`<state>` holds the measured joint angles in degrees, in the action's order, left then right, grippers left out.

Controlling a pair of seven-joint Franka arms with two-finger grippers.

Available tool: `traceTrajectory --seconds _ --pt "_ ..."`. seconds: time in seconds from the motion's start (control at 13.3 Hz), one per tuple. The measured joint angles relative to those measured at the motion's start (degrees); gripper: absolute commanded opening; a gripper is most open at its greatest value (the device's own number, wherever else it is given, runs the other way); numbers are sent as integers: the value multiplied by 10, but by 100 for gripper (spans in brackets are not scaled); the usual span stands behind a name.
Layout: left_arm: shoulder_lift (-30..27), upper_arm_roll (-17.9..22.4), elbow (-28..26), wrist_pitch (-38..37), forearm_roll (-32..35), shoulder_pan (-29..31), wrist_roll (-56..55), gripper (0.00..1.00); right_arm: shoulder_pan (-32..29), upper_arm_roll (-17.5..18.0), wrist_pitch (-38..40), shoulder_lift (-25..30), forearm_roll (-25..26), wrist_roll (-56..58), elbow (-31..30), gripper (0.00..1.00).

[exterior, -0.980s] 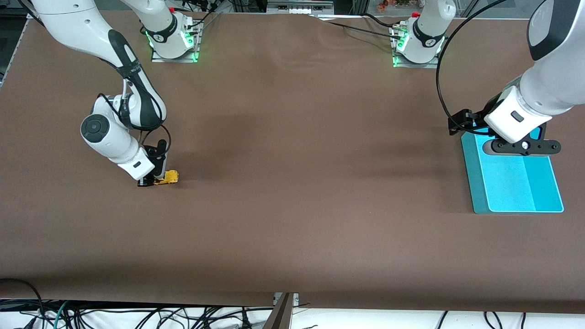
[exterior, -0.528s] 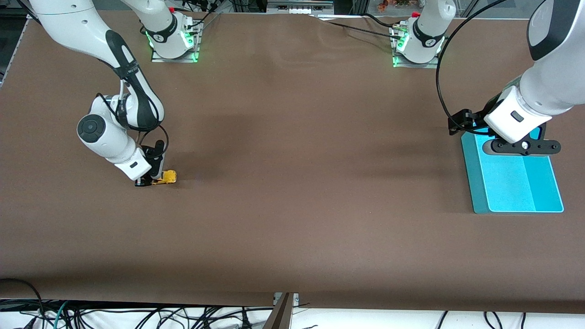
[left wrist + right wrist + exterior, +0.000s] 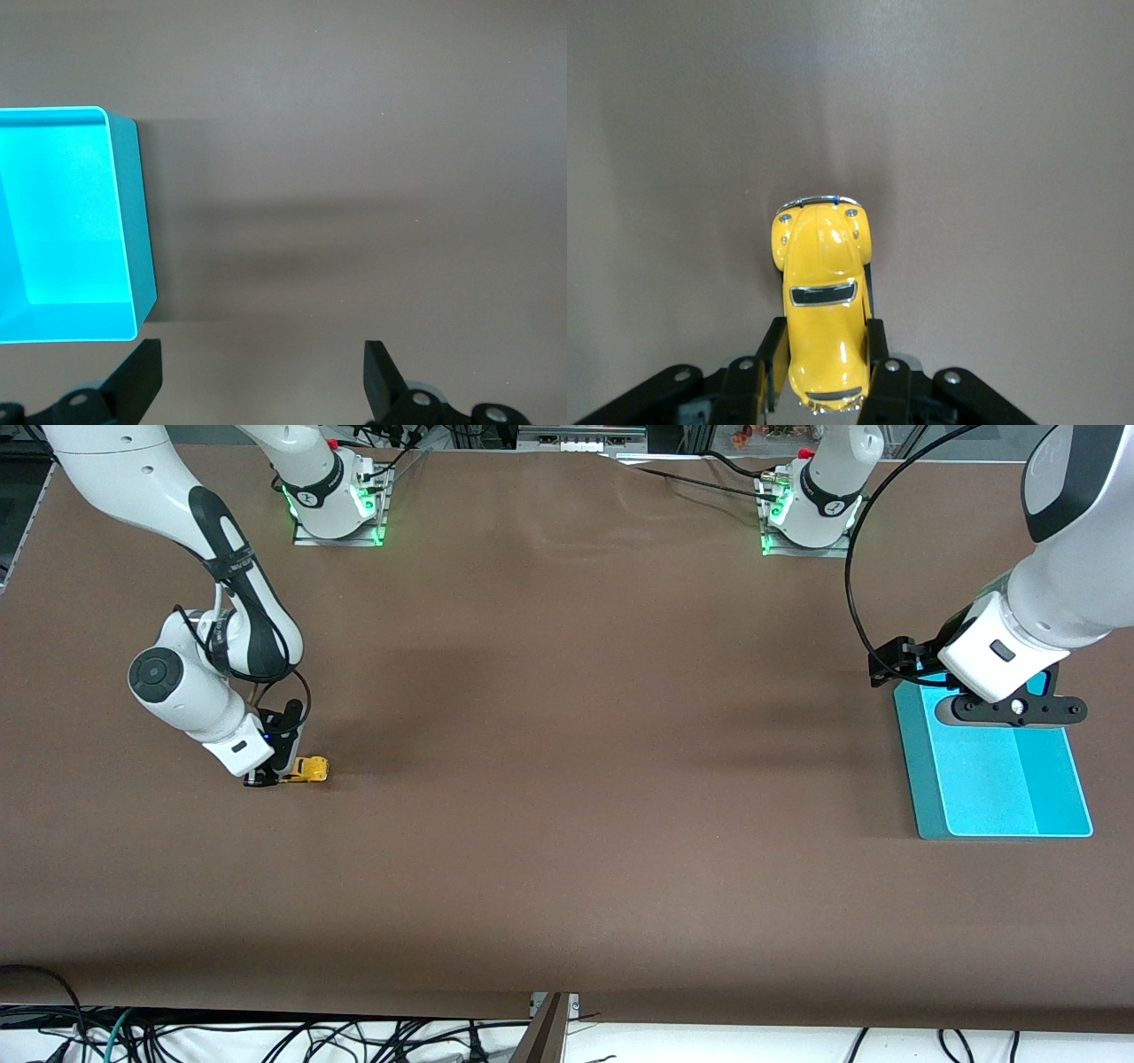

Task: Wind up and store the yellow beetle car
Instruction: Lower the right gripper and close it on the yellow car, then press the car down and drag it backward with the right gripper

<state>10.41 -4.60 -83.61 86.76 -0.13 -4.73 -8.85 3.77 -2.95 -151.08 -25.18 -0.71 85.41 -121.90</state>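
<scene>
The yellow beetle car (image 3: 309,770) sits on the brown table toward the right arm's end. My right gripper (image 3: 282,775) is down at the table and shut on the car's rear half. In the right wrist view the car (image 3: 822,301) lies between the two fingers (image 3: 774,352), its nose pointing away from the gripper. My left gripper (image 3: 1014,710) is open and empty, hovering over the end of the turquoise tray (image 3: 1005,784) nearest the robots. In the left wrist view the tray (image 3: 133,230) lies off to one side of the open jaws.
The brown table top (image 3: 567,779) is bare apart from the tray at the left arm's end and the car at the right arm's. The two arm bases (image 3: 337,505) stand at the table's edge farthest from the front camera. Cables hang below the front edge.
My right gripper has dragged the car along the table toward the right arm's end of the table. The left arm has not moved.
</scene>
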Motion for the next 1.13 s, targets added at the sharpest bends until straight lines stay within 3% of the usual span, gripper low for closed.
traceTrajectory --seconds 0.83,1.13 --pt "0 0 0 0 0 0 0 100 -44 0 0 0 -3 49 0 24" --pt "0 0 0 0 0 0 0 100 -60 0 -1 0 -30 97 0 24"
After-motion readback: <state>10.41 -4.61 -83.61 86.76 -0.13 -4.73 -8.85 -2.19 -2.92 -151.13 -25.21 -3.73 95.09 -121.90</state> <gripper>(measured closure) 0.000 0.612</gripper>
